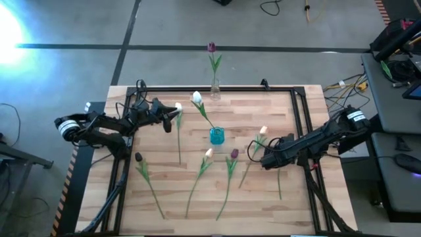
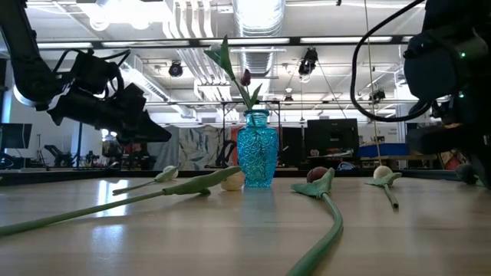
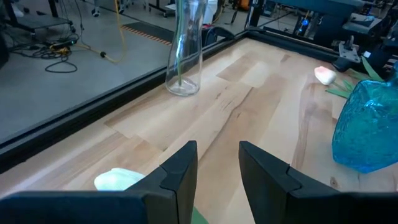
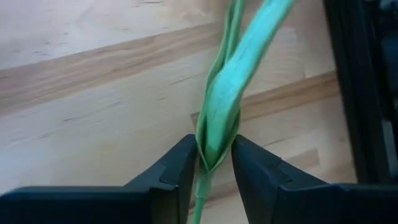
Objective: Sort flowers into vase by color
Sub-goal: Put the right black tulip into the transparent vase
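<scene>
Partly hidden: flower stem (image 4: 214, 134) between right gripper (image 4: 211, 165) fingers.

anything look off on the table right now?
Nothing is broken or spilled. Five tulips lie loose on the table. The clear vase holds one maroon tulip and the blue vase one white tulip.

A translucent turquoise-blue glass vase (image 1: 216, 135) with a faceted pattern stands on the pale striped wooden tabletop (image 1: 171, 191); the clear glass vase (image 1: 214, 90) holds 1 maroon-headed tulip (image 1: 211, 47).
</scene>
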`<action>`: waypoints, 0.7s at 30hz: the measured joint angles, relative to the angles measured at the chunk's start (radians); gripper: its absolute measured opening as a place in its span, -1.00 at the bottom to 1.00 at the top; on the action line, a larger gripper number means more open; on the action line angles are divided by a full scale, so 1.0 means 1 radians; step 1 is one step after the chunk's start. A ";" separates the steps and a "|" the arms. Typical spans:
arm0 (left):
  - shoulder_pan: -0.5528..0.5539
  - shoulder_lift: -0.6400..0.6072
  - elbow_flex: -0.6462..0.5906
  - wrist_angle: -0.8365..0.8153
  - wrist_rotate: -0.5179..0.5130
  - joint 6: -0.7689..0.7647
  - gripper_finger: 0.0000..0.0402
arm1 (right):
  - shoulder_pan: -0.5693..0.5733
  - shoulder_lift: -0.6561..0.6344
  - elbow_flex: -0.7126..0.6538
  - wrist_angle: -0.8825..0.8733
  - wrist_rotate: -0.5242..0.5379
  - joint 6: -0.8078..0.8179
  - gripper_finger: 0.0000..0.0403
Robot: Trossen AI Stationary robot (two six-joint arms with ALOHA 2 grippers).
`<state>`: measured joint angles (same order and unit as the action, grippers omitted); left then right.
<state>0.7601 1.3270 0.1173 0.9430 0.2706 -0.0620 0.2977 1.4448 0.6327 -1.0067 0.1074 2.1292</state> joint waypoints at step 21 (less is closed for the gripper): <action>0.000 0.045 -0.002 0.077 0.046 0.000 -0.60 | -0.008 -0.014 0.253 -0.079 0.428 -0.356 -0.93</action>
<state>0.7601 1.3720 0.1150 1.0203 0.3164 -0.0624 0.2896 1.4306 0.8861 -1.0857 0.5351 1.7734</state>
